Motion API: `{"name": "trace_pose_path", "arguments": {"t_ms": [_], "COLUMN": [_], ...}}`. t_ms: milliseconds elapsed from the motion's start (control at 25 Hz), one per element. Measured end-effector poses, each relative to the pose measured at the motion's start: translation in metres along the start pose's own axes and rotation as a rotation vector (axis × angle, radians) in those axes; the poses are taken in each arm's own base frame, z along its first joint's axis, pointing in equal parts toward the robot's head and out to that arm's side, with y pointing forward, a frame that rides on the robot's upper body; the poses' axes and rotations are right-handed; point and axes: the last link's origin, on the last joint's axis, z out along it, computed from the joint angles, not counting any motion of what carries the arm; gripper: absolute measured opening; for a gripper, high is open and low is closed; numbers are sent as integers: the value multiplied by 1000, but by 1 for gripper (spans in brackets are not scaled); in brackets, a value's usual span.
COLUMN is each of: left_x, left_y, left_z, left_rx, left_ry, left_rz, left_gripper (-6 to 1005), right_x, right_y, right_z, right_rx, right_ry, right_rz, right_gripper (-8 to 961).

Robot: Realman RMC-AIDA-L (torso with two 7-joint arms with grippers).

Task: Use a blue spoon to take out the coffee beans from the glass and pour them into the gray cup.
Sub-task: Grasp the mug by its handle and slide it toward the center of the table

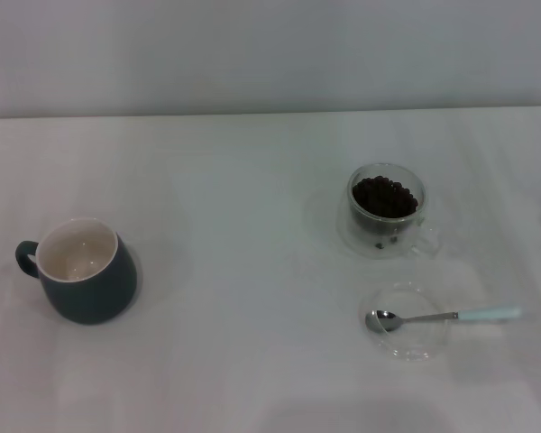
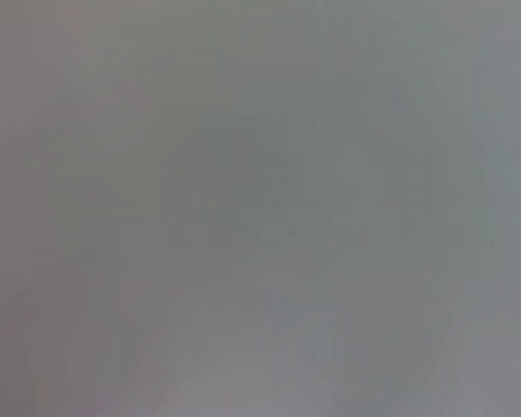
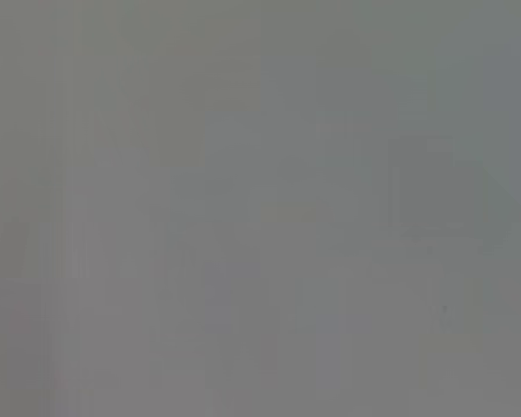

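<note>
In the head view the clear double-walled glass (image 1: pixel 387 214) stands right of centre, upright, with a heap of dark coffee beans (image 1: pixel 384 198) inside. In front of it the blue spoon (image 1: pixel 446 316) lies with its metal bowl resting in a flat clear dish (image 1: pixel 406 338) and its pale blue handle pointing right onto the table. The gray cup (image 1: pixel 81 271) stands upright at the left, cream-white inside, empty, its loop handle to the left. Neither gripper shows in any view. Both wrist views show only a plain grey surface.
Everything rests on a white table (image 1: pixel 243 298) whose far edge meets a pale wall. A wide bare stretch of table lies between the gray cup and the glass.
</note>
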Motion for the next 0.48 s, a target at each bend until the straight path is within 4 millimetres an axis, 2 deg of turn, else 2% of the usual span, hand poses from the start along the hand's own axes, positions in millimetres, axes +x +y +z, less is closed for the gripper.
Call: {"name": "trace_pose_path", "arguments": {"t_ms": [480], "left_x": [-3], "left_y": [3], "left_z": [-3], "left_rx": [-14], "left_ry": [-15], "left_rz": [0], "left_gripper": [799], "right_x": [3], "right_y": [1], "right_z": [-3], "right_rx": [6], "right_ry": [19], "right_rz": [8], "right_gripper": [858]}}
